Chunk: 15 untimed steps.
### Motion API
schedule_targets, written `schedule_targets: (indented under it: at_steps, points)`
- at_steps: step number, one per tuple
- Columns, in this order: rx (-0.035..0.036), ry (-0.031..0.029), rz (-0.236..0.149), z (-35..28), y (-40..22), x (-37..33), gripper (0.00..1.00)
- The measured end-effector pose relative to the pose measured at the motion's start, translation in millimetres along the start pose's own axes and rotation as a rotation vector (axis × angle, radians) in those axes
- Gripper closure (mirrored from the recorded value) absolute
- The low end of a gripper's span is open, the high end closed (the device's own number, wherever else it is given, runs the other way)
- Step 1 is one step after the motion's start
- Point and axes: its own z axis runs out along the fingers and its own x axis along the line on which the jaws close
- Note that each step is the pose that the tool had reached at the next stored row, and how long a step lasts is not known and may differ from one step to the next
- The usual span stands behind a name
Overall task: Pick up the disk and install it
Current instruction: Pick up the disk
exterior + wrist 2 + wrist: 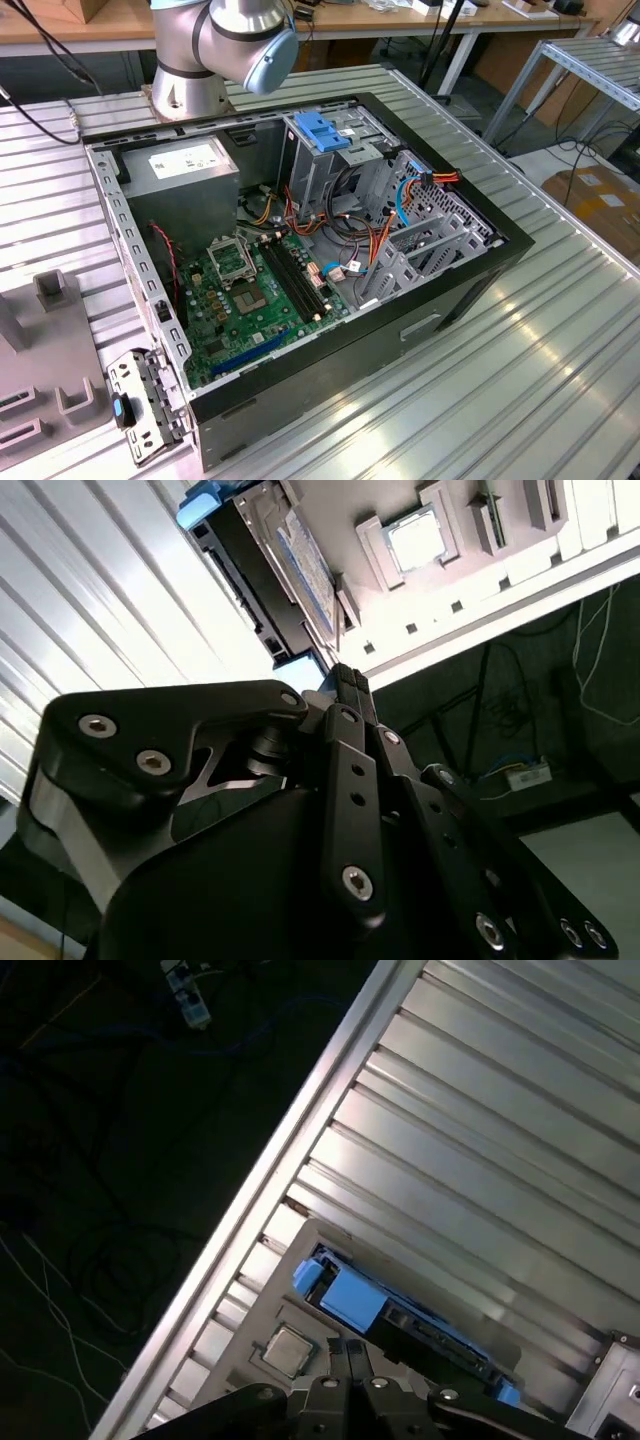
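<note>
Disk (355,1300) stood on edge in a gray holder (262,1305) near the edge of the ribbed desk (480,1130), not yet lifted. Gripper (352,1352) hovered just above it, fingers pressed together w/ nothing between them. Open PC case (330,370) sat on the desk; by my read, pick-up & install both remained.

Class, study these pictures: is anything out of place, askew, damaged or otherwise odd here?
Nothing looks spilled or broken. The one thing out of place is the disk: it sits in a grey holder on the ribbed table, not in the open computer case, whose cables lie loose.
</note>
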Motion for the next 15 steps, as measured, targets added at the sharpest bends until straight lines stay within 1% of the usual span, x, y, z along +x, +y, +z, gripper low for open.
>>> schedule_targets:
  at_steps: [1, 8, 10, 12, 13, 15]
  points:
    - [0.001, 0.0006, -0.027, 0.3, 0.0, 0.0, 0.89]
    - [0.0058, 0.0042, -0.169, 2.2, -0.1, 0.0, 0.89]
    - [0.0082, 0.0032, -0.202, 2.9, -0.1, 0.0, 0.89]
    - [0.015, -0.0046, -0.216, 4.1, 0.1, -0.2, 0.89]
    - [0.0197, -0.0103, -0.22, 4.7, 0.2, -0.3, 0.89]
    - [0.0261, -0.0177, -0.234, 5.9, 1.0, -1.0, 0.89]
